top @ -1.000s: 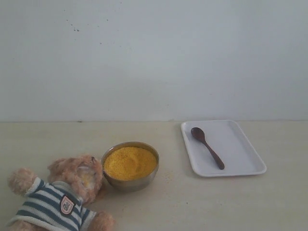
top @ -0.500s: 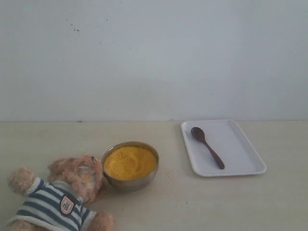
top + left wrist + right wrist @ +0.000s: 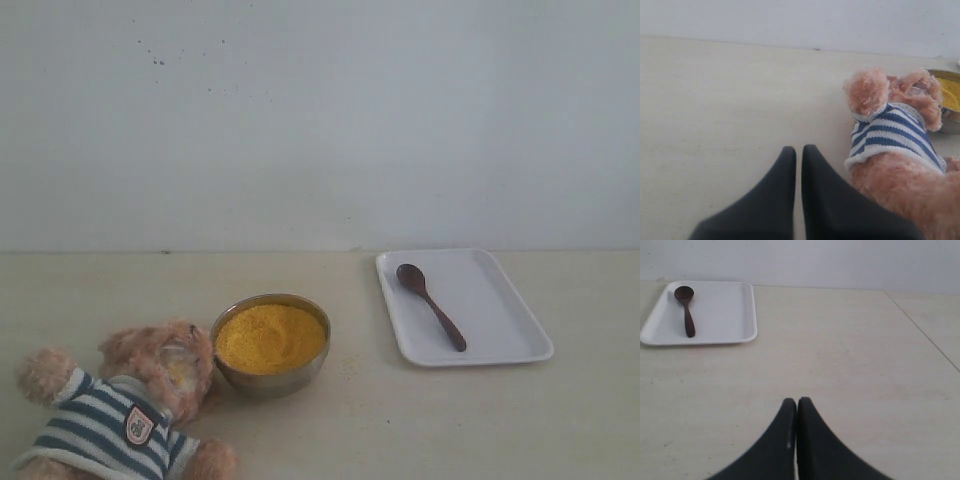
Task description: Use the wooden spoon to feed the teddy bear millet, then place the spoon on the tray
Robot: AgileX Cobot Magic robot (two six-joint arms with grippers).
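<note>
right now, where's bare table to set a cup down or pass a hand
Bare table lies between the metal bowl and the tray, in front of the tray, and behind the bowl up to the wall. It is crowded at the left front, where the teddy bear lies against the bowl.

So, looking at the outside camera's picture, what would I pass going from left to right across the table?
teddy bear → metal bowl heaped with millet → tray. The wooden spoon lies inside the tray, so it has no separate place in the order.
</note>
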